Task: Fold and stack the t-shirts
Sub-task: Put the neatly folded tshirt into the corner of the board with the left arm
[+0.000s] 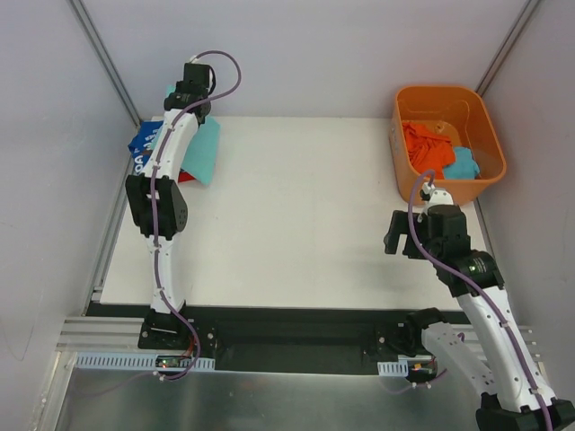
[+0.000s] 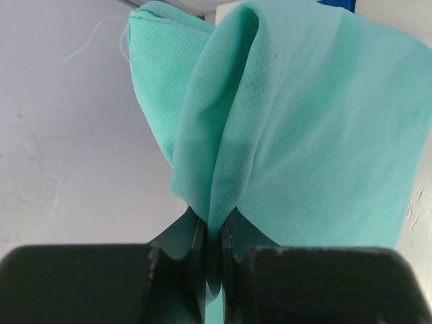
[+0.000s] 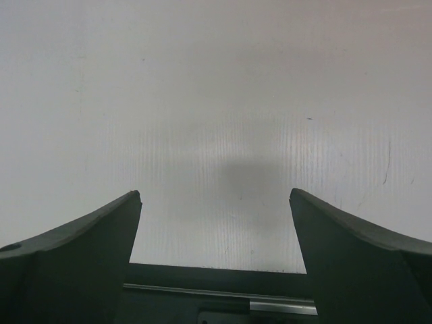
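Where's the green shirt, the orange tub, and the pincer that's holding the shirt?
mint-teal t-shirt (image 2: 304,135), left wrist view, on its broad smooth panel of cloth.
orange tub (image 1: 437,89), top view, on its far rim.
left pincer (image 2: 212,226), left wrist view, between its fingertips, shut on the cloth.

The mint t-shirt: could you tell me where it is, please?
Top view, far left: the mint t-shirt is pinched in the left pincer, beside the blue t-shirt.
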`<state>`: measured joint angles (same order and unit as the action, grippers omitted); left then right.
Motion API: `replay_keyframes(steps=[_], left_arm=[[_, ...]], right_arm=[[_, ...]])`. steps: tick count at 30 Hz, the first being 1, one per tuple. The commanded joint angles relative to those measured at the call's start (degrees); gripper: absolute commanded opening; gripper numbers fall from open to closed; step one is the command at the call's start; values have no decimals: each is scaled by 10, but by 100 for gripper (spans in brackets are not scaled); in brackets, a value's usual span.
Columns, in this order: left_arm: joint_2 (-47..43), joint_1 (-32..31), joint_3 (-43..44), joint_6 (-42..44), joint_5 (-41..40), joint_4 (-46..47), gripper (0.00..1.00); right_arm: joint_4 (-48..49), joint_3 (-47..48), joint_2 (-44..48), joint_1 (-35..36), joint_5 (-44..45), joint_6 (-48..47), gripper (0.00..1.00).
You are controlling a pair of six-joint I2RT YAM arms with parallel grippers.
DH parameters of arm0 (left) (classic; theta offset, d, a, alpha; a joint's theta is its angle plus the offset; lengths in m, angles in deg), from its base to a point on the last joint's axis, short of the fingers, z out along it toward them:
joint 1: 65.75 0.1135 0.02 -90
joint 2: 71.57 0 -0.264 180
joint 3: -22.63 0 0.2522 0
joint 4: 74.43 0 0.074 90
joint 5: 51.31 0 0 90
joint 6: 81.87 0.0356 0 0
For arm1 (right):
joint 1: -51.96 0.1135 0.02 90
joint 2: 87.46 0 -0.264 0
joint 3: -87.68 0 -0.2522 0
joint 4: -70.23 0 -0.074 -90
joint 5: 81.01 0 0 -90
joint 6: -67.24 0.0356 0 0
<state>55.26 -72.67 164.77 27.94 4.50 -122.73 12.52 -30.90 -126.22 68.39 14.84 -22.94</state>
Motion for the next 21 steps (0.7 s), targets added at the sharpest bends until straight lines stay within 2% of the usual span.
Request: replay_keyframes(steps=[1, 11, 17, 21], left_arm=[[-45, -6, 45, 59, -7, 18, 0], [-66, 30, 78, -11, 39, 26, 0], [-43, 66, 65, -60, 75, 31, 0], [3, 92, 69, -78, 102, 39, 0]], right_arm=[[10, 11, -10, 3, 15, -8, 96], [9, 11, -11, 3, 17, -4, 96], [4, 8, -15, 3, 26, -1, 96], [6, 8, -28, 3, 27, 0, 96]])
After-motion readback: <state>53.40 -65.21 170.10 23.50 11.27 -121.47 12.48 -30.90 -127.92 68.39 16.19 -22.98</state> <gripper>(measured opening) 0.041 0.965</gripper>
